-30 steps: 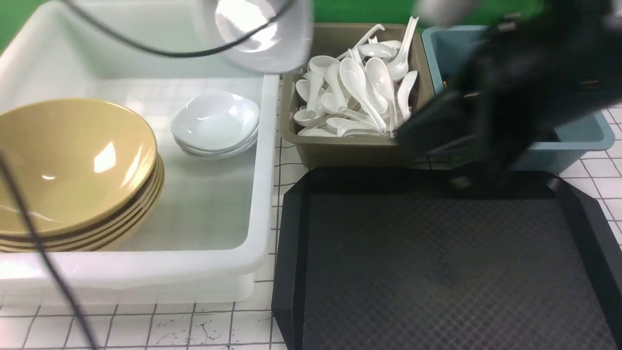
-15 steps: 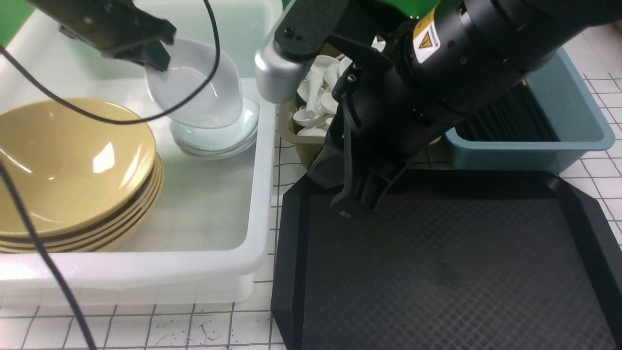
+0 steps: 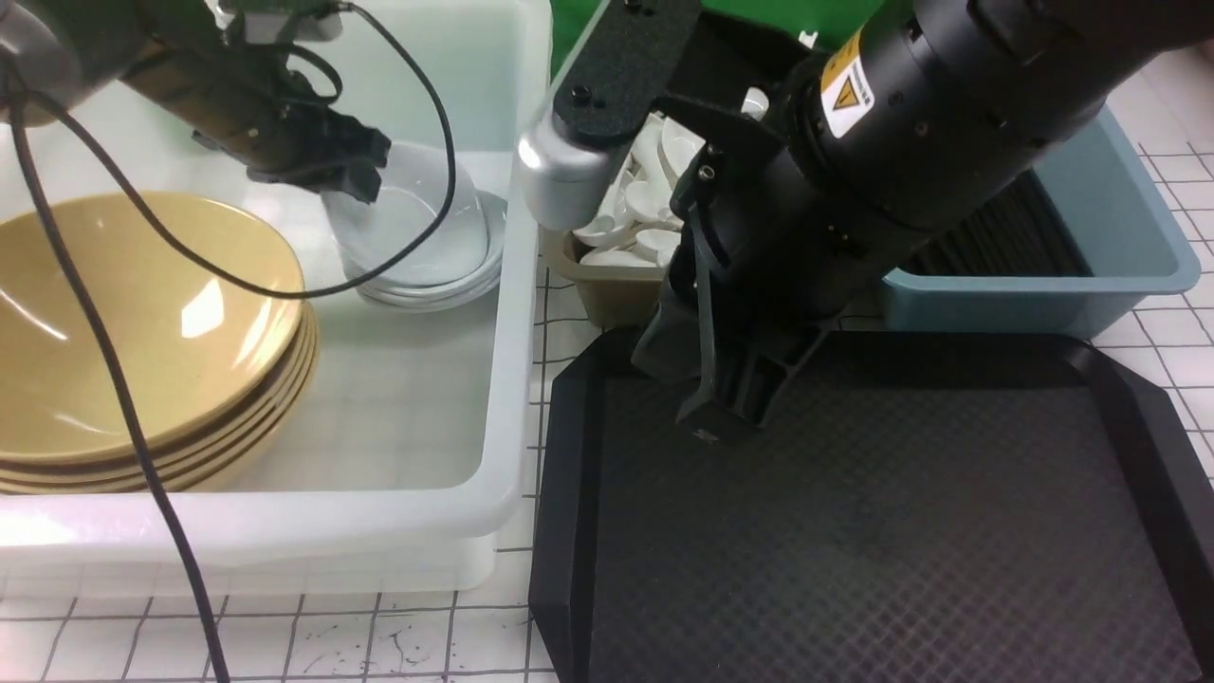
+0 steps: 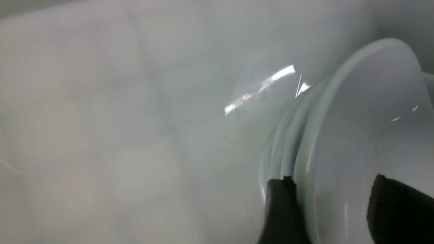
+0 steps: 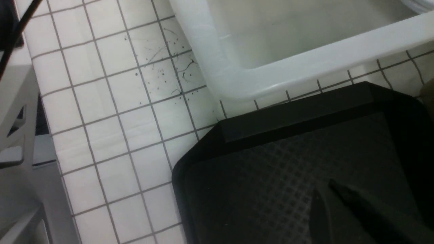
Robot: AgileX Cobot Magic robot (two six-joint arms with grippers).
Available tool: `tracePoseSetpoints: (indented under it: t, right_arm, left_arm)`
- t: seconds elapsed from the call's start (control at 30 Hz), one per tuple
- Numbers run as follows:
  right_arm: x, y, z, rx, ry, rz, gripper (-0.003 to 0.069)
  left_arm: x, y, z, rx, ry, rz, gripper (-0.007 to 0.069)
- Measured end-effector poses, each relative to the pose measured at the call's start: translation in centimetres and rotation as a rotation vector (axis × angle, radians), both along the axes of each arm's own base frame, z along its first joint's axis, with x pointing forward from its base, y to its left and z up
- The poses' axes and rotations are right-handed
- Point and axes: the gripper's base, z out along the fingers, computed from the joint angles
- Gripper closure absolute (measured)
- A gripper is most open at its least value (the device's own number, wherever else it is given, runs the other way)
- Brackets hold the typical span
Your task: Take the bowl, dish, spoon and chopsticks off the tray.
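The left gripper (image 4: 329, 200) is spread around the rim of the white dish (image 4: 369, 142), atop its stack; withdrawing crookedly could drag it off; the right gripper (image 5: 322, 189) is pressed nearly together.

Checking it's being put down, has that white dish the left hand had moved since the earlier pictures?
Yes, the dish has come down onto the dish stack in the white tub.

The yellow bowls (image 3: 142, 323) (a whole stack) run past the front view's left edge.
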Motion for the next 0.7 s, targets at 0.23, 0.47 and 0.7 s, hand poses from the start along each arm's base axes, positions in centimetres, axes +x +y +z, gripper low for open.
tracePoseSetpoints:
  t: [0.23, 0.47, 0.7]
  right_arm:
    - [0.2, -0.6, -0.2, -0.064, -0.011, -0.025, 0.059]
    - [0.8, -2.1, 0.0, -0.168, -0.073, -0.162, 0.0585]
    - [-1.6, -4.8, 2.0, -0.109, -0.109, -0.214, 0.0582]
  left_arm:
    - [-0.5, 0.5, 4.2, 0.105, -0.028, -0.029, 0.0059]
    - [-4.6, 0.5, 14.6, 0.081, -0.099, 0.049, 0.012]
    - [-11.3, 1.1, 21.2, 0.103, -0.189, 0.122, 0.0479]
